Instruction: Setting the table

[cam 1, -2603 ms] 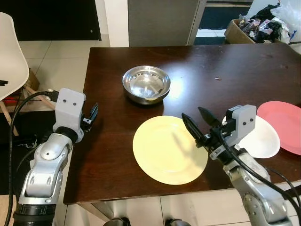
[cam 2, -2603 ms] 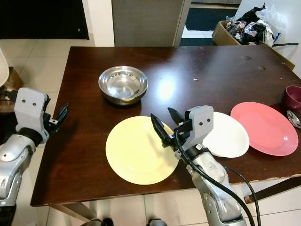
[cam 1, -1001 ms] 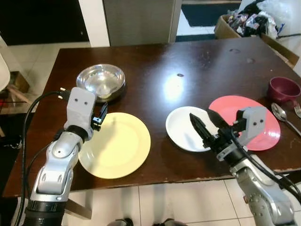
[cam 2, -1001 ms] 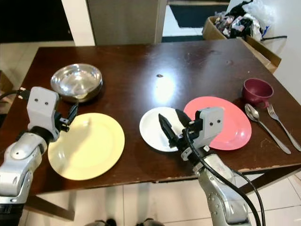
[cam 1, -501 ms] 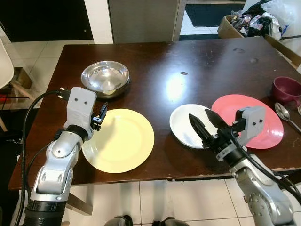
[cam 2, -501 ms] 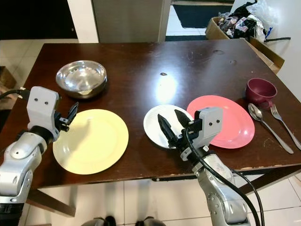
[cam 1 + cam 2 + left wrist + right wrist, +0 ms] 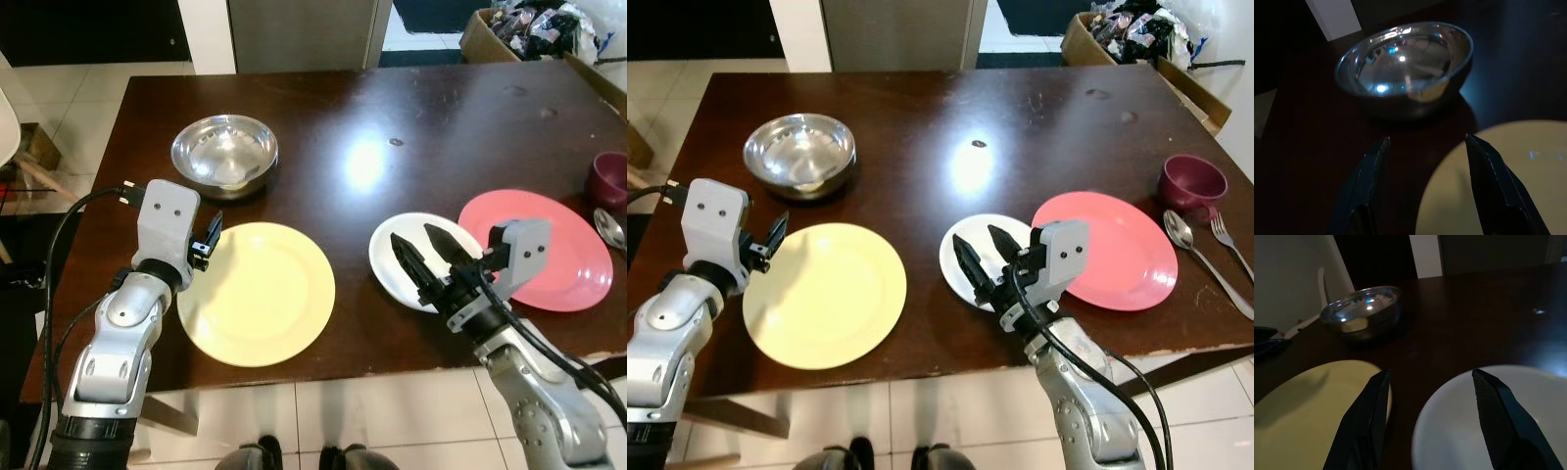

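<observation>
- White bowl (image 7: 411, 257) is lying on the table (image 7: 392, 108), just beside the pink plate (image 7: 554, 250), with my right tool (image 7: 423, 260) hovering over its near side, fingers spread and holding nothing.
- Coming down carelessly, I am risking a fingertip catching the rim and skidding it into the pink plate or toward the near table edge.
- My left tool (image 7: 210, 238) is hanging open and empty at the yellow plate's (image 7: 260, 294) far-left rim, pointing toward the steel bowl (image 7: 224, 155).

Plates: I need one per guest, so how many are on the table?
2: yellow plate near the left gripper, pink plate beside the white bowl under the right gripper.
</observation>
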Controlling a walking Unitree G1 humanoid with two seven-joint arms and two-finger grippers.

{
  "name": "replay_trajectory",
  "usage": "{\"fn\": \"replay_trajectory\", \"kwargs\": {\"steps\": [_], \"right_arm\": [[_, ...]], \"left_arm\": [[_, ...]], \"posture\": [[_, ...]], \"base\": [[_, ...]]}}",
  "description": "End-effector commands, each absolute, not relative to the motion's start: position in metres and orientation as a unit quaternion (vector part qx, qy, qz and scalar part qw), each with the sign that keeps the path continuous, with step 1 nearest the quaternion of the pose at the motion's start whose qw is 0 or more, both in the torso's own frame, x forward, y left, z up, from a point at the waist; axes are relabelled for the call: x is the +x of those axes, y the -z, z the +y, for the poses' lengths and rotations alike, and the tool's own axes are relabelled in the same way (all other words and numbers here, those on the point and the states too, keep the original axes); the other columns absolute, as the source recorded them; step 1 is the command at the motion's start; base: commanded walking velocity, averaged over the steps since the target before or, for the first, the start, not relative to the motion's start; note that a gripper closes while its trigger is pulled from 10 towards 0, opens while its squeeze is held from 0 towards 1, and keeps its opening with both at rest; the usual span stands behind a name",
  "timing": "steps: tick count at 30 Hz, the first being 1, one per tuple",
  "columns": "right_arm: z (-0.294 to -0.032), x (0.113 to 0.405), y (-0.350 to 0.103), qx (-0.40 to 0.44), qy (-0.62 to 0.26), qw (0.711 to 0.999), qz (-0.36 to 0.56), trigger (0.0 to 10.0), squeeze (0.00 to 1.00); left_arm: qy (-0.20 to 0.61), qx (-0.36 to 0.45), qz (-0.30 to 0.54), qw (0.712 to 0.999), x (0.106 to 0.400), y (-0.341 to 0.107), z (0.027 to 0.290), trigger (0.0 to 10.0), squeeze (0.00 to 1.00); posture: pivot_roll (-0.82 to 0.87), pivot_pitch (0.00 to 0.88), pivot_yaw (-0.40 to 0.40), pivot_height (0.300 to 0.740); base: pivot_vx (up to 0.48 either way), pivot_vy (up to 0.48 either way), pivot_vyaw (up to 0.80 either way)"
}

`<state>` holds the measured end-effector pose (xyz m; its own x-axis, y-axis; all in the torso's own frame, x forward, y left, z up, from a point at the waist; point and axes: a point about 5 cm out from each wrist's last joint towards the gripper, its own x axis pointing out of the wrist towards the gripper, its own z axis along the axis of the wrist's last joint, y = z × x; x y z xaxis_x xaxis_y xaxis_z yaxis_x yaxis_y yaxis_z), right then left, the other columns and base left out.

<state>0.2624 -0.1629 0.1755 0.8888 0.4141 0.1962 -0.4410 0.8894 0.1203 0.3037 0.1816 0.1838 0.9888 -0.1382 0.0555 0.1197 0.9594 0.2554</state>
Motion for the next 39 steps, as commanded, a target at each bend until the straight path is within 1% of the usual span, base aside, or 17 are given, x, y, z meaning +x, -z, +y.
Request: {"fn": "replay_trajectory", "kwargs": {"steps": [1, 15, 27, 32, 39], "right_arm": [[-0.162, 0.2605, -0.1742, 0.088, -0.222, 0.968, -0.077, 10.0, 0.0], [-0.1613, 0.2621, -0.1783, 0.134, -0.227, 0.961, -0.083, 10.0, 0.0], [-0.1623, 0.2624, -0.1794, 0.15, -0.228, 0.958, -0.083, 10.0, 0.0], [-0.1634, 0.2631, -0.1801, 0.163, -0.224, 0.958, -0.082, 10.0, 0.0], [-0.1648, 0.2634, -0.1807, 0.166, -0.22, 0.958, -0.082, 10.0, 0.0]], "left_arm": [[0.06, 0.128, -0.017, 0.99, 0.3022, -0.1767, 0.1865, 10.0, 0.02], [0.061, 0.13, -0.017, 0.99, 0.3024, -0.1773, 0.1879, 10.0, 0.03], [0.062, 0.131, -0.018, 0.989, 0.3026, -0.1778, 0.188, 10.0, 0.02], [0.082, 0.118, -0.022, 0.989, 0.3015, -0.1799, 0.1833, 10.0, 0.0], [0.081, 0.126, -0.02, 0.989, 0.3022, -0.1787, 0.1819, 10.0, 0.01]], "posture": [[-0.09, 0.065, 0.059, 0.74], [-0.08, 0.055, 0.062, 0.74], [-0.08, 0.052, 0.064, 0.74], [-0.08, 0.052, 0.064, 0.74], [-0.08, 0.053, 0.065, 0.74]], "base": [[-0.45, 0.0, 0.0], [-0.437, 0.0, 0.0], [-0.428, 0.0, 0.0], [0.0, 0.0, 0.0], [0.0, 0.0, 0.0]]}}
